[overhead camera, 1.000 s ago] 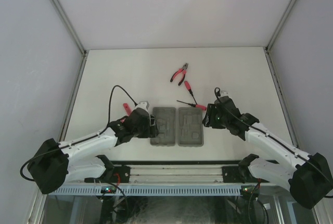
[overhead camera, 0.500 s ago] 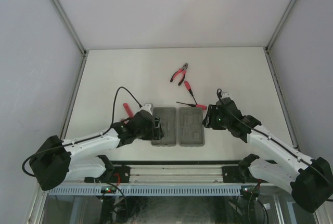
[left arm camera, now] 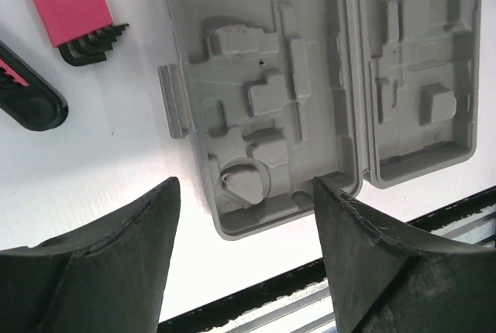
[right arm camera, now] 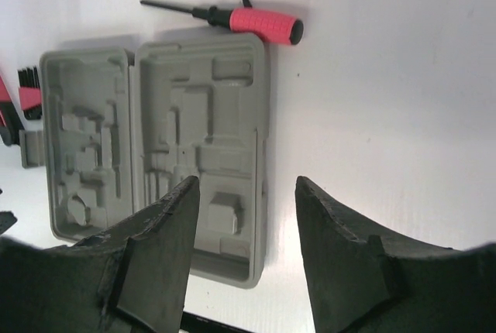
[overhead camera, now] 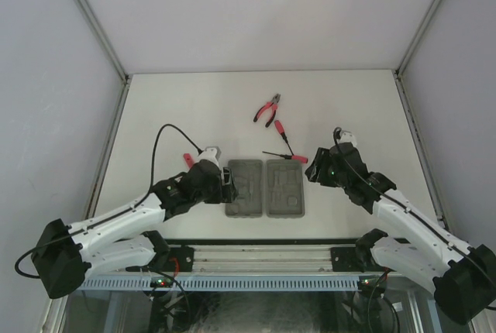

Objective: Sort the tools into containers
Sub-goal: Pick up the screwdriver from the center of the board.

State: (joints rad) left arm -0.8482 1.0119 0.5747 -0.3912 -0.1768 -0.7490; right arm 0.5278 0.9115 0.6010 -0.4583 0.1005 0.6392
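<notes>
The grey case (overhead camera: 263,187) lies open near the table's front edge, both moulded halves up and empty (left arm camera: 263,93) (right arm camera: 155,155). My left gripper (overhead camera: 227,184) (left arm camera: 245,187) hovers open over the case's left half, with nothing between its fingers. My right gripper (overhead camera: 311,173) (right arm camera: 246,184) hangs open at the right half's outer edge, also holding nothing. The red-handled pliers (overhead camera: 268,109) lie farther back. A long thin screwdriver (overhead camera: 281,133) lies below them. A short red-black driver (overhead camera: 291,157) (right arm camera: 256,23) rests just behind the case. A comb-like red-black key set (left arm camera: 74,19) lies left of the case.
A black-and-red tool (left arm camera: 27,101) (overhead camera: 187,160) lies on the table left of the case, beside the left arm. The black front rail (overhead camera: 263,252) runs just below the case. Walls enclose the white table (overhead camera: 194,108) on three sides.
The left gripper rose a little. The right wrist shifted slightly right and its jaws widened a touch. No tool has moved.
</notes>
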